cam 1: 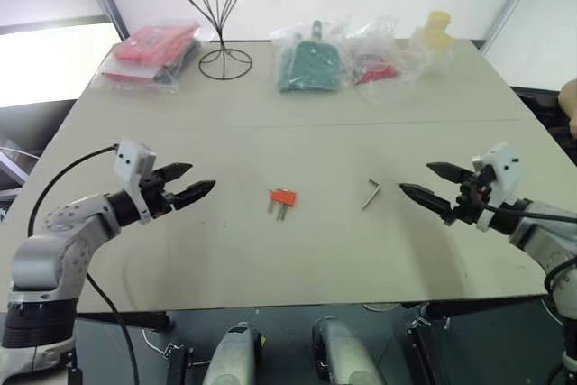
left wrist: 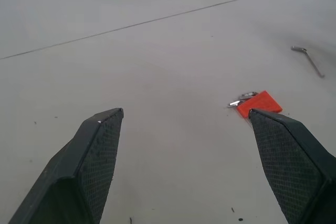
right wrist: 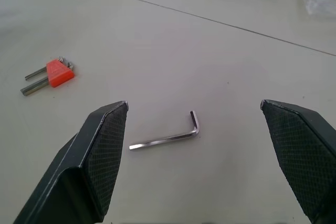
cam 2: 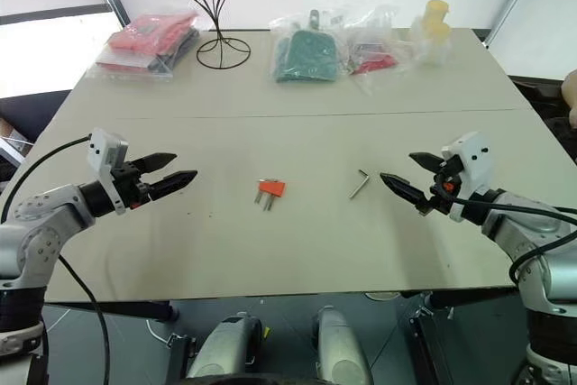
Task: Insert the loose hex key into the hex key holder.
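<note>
- Hovering above the near part of the table, the left gripper and the right gripper both have their fingers spread wide, nothing between them; tips point inward toward each other.
- Loose hex key lies flat on the bare tabletop, just beside the right gripper's tips. Judged: thin, rigid, light steel; smooth, likely to slip or pivot. Best pinched mid-way along the long leg, short bend left free.
- Hex key holder rests near the table's middle, between the grippers, apart from the key; two short keys protrude toward the near edge. Judged: light plastic, will slide unless the left gripper clamps the block's flat sides.
- Far edge: bagged items, wire stand, untouched.
</note>
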Robot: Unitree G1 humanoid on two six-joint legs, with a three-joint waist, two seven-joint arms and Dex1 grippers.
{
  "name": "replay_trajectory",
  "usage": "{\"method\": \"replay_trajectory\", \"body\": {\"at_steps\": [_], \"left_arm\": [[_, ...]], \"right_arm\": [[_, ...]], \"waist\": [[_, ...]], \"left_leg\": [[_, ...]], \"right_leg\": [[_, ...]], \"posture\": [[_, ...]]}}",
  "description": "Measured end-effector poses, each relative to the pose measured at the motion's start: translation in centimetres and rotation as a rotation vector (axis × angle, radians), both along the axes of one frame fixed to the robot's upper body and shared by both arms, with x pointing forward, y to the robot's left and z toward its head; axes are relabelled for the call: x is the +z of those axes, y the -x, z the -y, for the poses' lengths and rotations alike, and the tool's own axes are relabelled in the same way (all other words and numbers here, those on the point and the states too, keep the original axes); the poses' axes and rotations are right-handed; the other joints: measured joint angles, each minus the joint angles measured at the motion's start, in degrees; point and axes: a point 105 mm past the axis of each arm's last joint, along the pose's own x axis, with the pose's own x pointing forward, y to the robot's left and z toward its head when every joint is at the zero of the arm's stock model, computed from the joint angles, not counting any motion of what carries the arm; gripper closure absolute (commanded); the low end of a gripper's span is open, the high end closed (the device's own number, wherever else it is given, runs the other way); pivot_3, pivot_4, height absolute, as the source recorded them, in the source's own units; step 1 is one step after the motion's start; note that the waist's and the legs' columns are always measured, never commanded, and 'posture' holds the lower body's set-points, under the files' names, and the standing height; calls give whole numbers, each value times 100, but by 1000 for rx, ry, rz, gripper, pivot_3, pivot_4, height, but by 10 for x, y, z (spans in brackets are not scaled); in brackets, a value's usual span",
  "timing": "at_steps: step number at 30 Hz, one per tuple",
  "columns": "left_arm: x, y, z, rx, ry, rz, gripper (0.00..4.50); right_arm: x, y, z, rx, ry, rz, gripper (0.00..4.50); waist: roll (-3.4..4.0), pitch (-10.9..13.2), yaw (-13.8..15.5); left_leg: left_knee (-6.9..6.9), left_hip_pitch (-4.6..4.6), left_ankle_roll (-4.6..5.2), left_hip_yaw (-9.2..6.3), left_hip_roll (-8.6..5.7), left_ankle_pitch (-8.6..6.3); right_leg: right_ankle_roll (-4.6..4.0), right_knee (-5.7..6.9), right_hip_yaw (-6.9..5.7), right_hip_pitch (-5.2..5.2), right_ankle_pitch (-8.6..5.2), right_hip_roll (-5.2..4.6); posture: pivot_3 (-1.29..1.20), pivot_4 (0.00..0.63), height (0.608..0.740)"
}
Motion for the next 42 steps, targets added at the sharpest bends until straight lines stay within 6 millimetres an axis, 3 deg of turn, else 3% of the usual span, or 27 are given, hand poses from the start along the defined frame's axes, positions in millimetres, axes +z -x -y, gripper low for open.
{"method": "replay_trajectory", "body": {"at_steps": [17,31,34,38,42], "left_arm": [[2,-6,-4,7,13,23,531],[6,-12,0,-80,-34,33,531],[3,-13,15,-201,-76,32,531],[11,-9,43,-446,-136,33,531],[9,-11,45,-516,-179,14,531]], "right_arm": [[-7,-5,10,-76,-3,-56,283],[-12,-4,-4,-8,52,-29,283],[-16,-6,-23,82,62,-44,283],[-21,-14,-80,300,70,-31,283],[-30,-18,-113,417,92,-28,283]], "waist": [[0,0,7],[0,0,5],[0,0,0],[1,1,-37],[1,1,-31]], "left_leg": [[0,-1,0,0,-1,0],[2,0,0,1,-2,0],[7,0,0,2,-3,0],[8,0,0,1,0,0],[2,-3,1,1,0,0]], "right_leg": [[0,0,0,0,1,0],[0,2,0,0,1,0],[-2,4,-1,0,3,3],[-5,6,-1,-1,4,10],[16,4,-2,-7,13,10]], "posture": [[0,150,740],[0,150,740],[0,150,740],[0,150,740],[0,150,740]]}}
